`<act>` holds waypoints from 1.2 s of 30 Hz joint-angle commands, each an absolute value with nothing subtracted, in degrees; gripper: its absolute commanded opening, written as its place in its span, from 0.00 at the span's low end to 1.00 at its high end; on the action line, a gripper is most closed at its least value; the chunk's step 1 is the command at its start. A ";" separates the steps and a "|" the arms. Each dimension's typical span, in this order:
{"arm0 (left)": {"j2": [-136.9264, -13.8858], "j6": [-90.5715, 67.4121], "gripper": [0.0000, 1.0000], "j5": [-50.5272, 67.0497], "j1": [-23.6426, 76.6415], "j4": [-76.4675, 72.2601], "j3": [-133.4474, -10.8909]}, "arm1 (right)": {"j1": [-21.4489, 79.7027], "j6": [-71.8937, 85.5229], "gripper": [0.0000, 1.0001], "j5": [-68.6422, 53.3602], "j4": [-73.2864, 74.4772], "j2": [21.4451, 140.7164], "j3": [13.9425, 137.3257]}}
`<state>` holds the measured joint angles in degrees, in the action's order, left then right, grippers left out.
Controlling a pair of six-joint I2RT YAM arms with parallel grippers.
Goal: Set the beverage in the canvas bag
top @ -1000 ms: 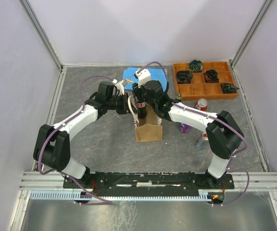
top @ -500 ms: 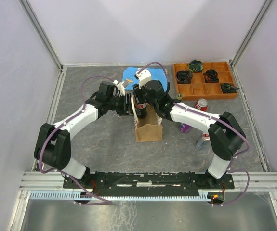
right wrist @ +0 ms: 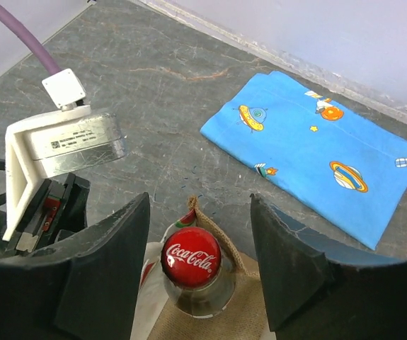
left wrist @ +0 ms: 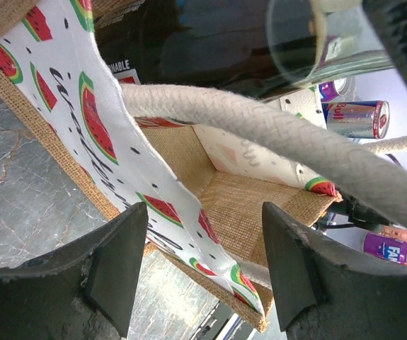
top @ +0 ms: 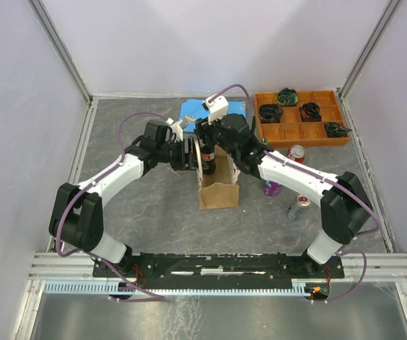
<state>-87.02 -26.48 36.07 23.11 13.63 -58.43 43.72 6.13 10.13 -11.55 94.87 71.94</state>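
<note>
- Standing upright inside the canvas bag [top: 218, 191], the cola bottle [right wrist: 191, 261] shows only its red cap and neck above the bag's mouth. The bag sits near the middle of the tabletop [top: 139, 205], with a blue cloth [right wrist: 316, 163] beyond it by the far edge.
- The right pincer [right wrist: 199, 212] hangs over the cap with its jaws wide, one on each side, touching neither cap nor neck.
- The left pincer [left wrist: 204, 234] is wide too. The bag's watermelon-printed wall passes between its jaws unpinched, and a rope handle [left wrist: 260, 134] crosses just above.
- The bottle looks filled with dark drink, so it is probably heavy for its size, rigid and smooth-sided. The neck just under the cap seems the surest hold.
- The bag is soft, woven and light, so it is likely to sag or tip under a nudge. Its rim or a handle is the place to steady it.
</note>
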 commanded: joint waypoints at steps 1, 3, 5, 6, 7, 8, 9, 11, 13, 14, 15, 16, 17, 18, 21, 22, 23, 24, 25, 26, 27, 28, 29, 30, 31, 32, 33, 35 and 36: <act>-84.22 -23.79 0.72 37.05 23.06 12.99 -58.19 | 43.77 5.10 0.67 12.54 -12.36 92.15 74.82; -83.83 -23.63 0.72 36.85 23.04 13.00 -58.10 | 43.77 4.71 0.68 14.63 -10.93 91.53 76.17; -83.22 -23.36 0.72 36.63 23.03 13.27 -58.10 | 43.68 3.71 0.69 17.12 -7.30 91.53 79.58; -82.86 -23.11 0.72 36.38 23.04 13.47 -58.10 | 43.42 3.28 0.70 18.49 -4.91 91.58 81.61; -82.57 -22.81 0.73 36.12 23.01 13.79 -58.11 | 42.95 3.22 0.70 19.71 -2.27 91.75 84.18; -82.19 -22.40 0.73 35.78 22.99 14.07 -58.14 | 42.29 3.48 0.70 20.66 0.30 92.16 86.58; -81.76 -21.96 0.73 35.48 22.92 14.40 -58.19 | 41.38 4.27 0.70 21.60 4.19 92.67 89.90; -80.98 -21.08 0.73 34.94 22.85 14.96 -58.13 | 38.83 6.28 0.70 22.58 10.56 93.42 95.12; -80.20 -20.75 0.73 34.60 22.64 15.16 -57.66 | 36.44 8.01 0.70 23.78 16.48 94.08 99.15; -79.78 -20.72 0.73 34.41 22.50 15.18 -57.32 | 35.27 8.42 0.70 24.21 19.34 94.25 100.62; -79.37 -20.75 0.73 34.23 22.43 15.00 -56.92 | 34.35 8.47 0.71 24.95 21.19 93.95 100.52; -79.08 -20.82 0.73 34.17 22.34 14.83 -56.49 | 33.63 7.98 0.73 25.66 20.35 93.08 98.20; -78.88 -21.02 0.73 34.11 22.26 14.52 -55.88 | 33.15 6.73 0.75 25.88 16.55 91.34 93.96; -78.70 -21.08 0.73 34.10 22.32 14.20 -55.38 | 33.06 4.72 0.77 26.25 10.62 88.21 87.85; -78.49 -21.44 0.73 34.11 22.30 13.55 -54.66 | 32.98 1.52 0.82 27.35 -3.66 83.18 73.15; -78.46 -21.44 0.73 34.10 22.32 13.52 -54.65 | 33.01 1.79 0.83 28.27 -4.86 82.46 70.83; -78.48 -21.37 0.73 34.08 22.26 13.46 -54.62 | 32.96 2.37 0.83 28.87 -5.53 81.90 68.88; -78.42 -21.31 0.73 33.98 22.28 13.51 -54.52 | 33.00 2.99 0.83 29.39 -6.76 81.45 66.87; -78.48 -21.21 0.73 34.03 22.22 13.53 -54.55 | 32.95 3.75 0.83 29.81 -8.33 80.93 64.66; -78.49 -21.14 0.73 34.07 22.23 13.53 -54.47 | 32.88 4.45 0.83 30.18 -9.81 80.50 62.79; -78.46 -21.10 0.73 34.10 22.19 13.54 -54.38 | 32.88 5.13 0.83 30.57 -10.64 80.40 61.57; -78.51 -20.97 0.73 34.08 22.23 13.62 -54.34 | 32.79 5.58 0.83 31.08 -10.95 80.42 60.65; -78.57 -21.00 0.73 34.02 22.19 13.62 -54.36 | 32.64 5.76 0.82 31.45 -11.48 80.50 59.93; -78.56 -20.94 0.73 34.05 22.22 13.62 -54.32 | 32.41 5.97 0.82 31.73 -12.23 80.43 59.06; -78.61 -20.92 0.73 34.03 22.22 13.67 -54.26 | 32.10 6.23 0.82 32.02 -12.79 80.50 58.30; -78.64 -20.87 0.73 33.97 22.19 13.69 -54.33 | 31.68 6.56 0.82 32.14 -13.46 80.57 57.53; -78.70 -20.79 0.73 33.99 22.15 13.75 -54.40 | 31.24 7.22 0.82 32.15 -13.54 80.78 57.19; -78.75 -20.59 0.73 34.00 22.23 13.95 -54.50 | 30.18 8.61 0.82 31.59 -13.82 81.10 56.40; -78.82 -20.50 0.73 33.98 22.22 14.11 -54.57 | 29.77 9.30 0.82 31.28 -13.88 81.36 56.11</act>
